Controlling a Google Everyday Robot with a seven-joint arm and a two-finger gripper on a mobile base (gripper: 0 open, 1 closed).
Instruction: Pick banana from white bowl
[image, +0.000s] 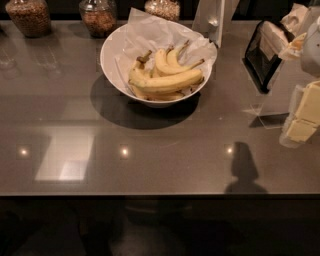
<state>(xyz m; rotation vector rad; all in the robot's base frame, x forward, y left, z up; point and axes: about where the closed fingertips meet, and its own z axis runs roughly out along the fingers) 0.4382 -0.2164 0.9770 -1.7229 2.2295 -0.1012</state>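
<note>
The white bowl (114, 55) stands at the back middle of the grey countertop and is lined with crinkled white paper. Several yellow bananas (167, 80) lie in it, stems pointing up and to the right. The top banana lies crosswise at the front of the bowl. My gripper (210, 22) is the pale yellow part at the right edge. It holds nothing that I can see and is apart from the bananas.
Three glass jars of brown grains (29, 16) stand along the back left edge. A black stand (264, 52) and my pale yellow gripper (304, 117) are at the right. The counter's front edge (150, 194) runs across below.
</note>
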